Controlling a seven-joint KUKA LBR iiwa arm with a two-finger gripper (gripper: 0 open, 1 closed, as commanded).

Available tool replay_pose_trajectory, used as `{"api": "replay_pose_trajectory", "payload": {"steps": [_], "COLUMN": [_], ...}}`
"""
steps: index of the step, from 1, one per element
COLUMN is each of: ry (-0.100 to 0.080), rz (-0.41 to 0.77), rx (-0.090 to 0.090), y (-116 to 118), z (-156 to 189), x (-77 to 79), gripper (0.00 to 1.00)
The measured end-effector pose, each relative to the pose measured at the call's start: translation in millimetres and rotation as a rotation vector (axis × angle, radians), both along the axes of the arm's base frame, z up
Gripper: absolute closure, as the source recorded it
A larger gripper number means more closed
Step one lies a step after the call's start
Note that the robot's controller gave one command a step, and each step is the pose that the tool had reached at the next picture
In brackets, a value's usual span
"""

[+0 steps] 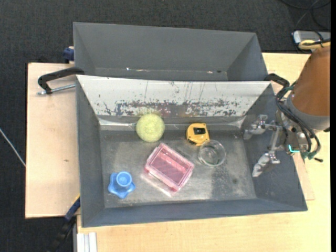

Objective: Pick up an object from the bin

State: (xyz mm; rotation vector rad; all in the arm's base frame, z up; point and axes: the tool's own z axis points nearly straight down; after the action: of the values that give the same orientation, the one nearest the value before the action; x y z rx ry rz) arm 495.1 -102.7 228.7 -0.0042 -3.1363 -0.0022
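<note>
Currently: tool (261, 146) spread wide and empty over the right slope of the bin (173, 209); nothing picked yet.
Bin floor, large to small: pink box (169, 168) lying flat at centre; green ball (150, 127) against the back wall; clear cup (211, 154) nearest the tool, just beside the box; yellow tape measure (197, 134) behind the cup; blue cap (121, 184) front left. Judgement: the cup is probably light, rigid, slippery and perhaps fragile, so close across its rim; the ball looks softer and grippier.

Two-finger gripper (259, 147) spread wide, empty, above right wall of grey metal bin (281, 190); clear round glass cup (211, 154) nearest.
</note>
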Motion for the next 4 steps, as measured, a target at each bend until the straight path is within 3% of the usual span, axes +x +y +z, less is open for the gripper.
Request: {"api": "replay_pose_trajectory", "payload": {"steps": [1, 2, 3, 4], "ry": [-0.008, -0.013, -0.007, -0.015], "rz": [0.002, 0.083, 0.216, 0.217], "rx": [-0.002, -0.002, 0.000, -0.001], "y": [0, 1, 28, 44], "z": [4, -36, -61, -107], "x": [1.7, 33.8, 27.7, 38.1], "gripper": [0.00, 0.00, 0.00, 0.00]}}
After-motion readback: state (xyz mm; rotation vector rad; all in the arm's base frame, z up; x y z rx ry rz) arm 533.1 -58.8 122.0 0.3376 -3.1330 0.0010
